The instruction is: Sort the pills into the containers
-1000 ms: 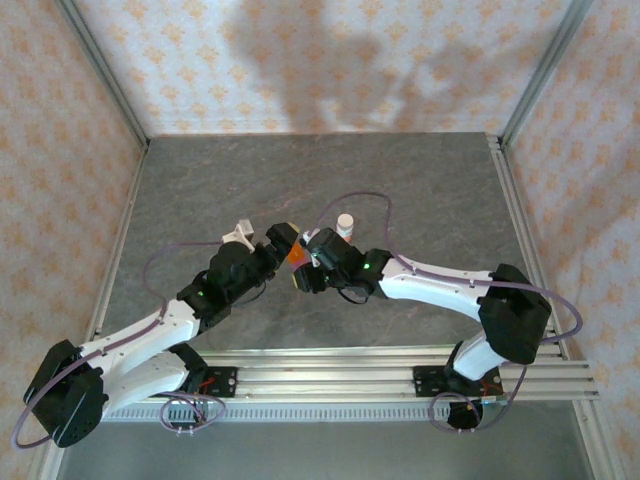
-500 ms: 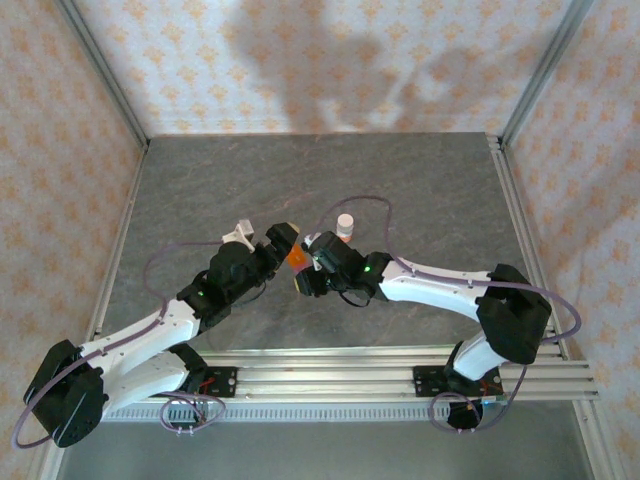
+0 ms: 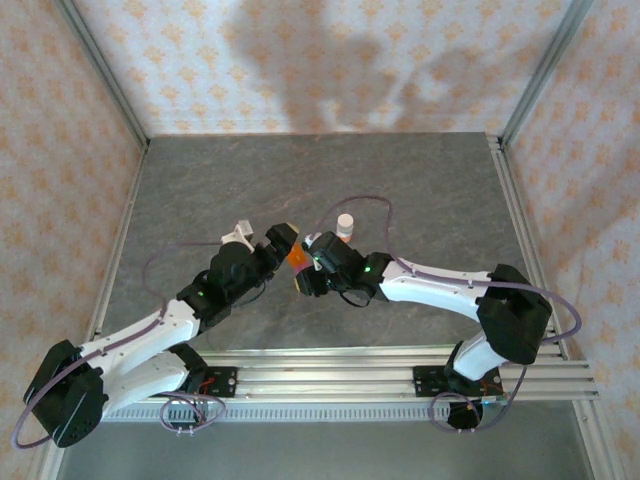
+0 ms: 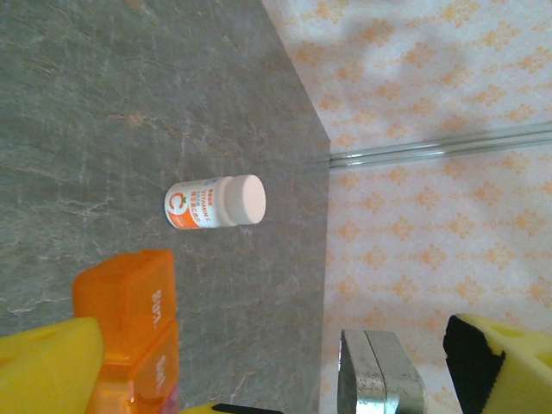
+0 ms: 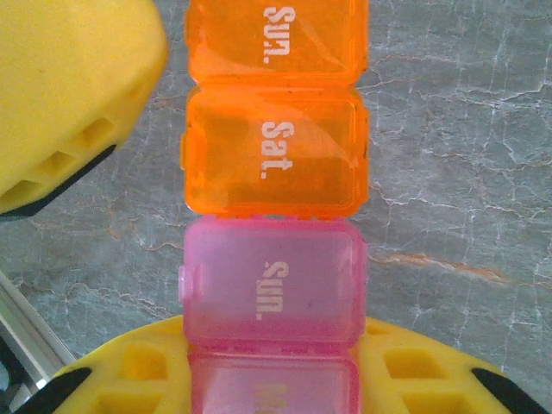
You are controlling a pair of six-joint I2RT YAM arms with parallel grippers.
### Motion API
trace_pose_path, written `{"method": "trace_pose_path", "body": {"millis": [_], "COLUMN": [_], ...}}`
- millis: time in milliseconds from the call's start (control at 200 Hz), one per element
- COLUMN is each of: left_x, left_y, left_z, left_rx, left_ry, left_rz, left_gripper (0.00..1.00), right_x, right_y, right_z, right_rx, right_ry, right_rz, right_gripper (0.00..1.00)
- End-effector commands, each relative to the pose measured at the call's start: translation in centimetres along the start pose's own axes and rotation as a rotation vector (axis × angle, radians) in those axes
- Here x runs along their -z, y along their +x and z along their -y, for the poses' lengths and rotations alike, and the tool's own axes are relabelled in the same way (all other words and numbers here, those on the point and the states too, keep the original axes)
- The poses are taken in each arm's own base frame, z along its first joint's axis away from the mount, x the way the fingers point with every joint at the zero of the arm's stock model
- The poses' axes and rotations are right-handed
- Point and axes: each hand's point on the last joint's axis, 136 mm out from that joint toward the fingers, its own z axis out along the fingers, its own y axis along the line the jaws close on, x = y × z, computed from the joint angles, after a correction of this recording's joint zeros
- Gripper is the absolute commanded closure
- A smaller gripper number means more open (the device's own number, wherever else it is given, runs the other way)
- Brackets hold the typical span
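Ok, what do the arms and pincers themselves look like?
Left arm and right arm match: white links, black joint housings, a lilac cable looping alongside each, a green light near the wrist. Left pincer and right pincer have blocky yellow fingers with black backing.

white arm links (image 3: 430, 285), black joints (image 3: 515, 320), purple cables (image 3: 365, 199), yellow foam pincer pads (image 5: 69, 86).
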Motion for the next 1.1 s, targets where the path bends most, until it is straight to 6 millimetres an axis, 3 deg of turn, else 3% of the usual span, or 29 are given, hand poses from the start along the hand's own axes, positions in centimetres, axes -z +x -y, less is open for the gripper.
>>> {"method": "trace_pose_path", "body": {"millis": [0,1091], "left_x": [0.5,-1.0], "left_y": [-0.7,-0.1], "left_z": [0.8,2.4], "left_rx": [-0.028,-0.025], "left_ry": [-0.003,0.046], "left_rz": [0.038,0.01], "left_gripper": [0.0,0.0], "right_x": [1.1,0.8], "right_y": [-1.9,-1.8], "right_z": [-0.5,-1.3], "right_rx": [-0.002,0.0], "right_ry": [0.002,-0.042], "right_rz": [0.068,0.057], "right_gripper": [0.73,0.73]}}
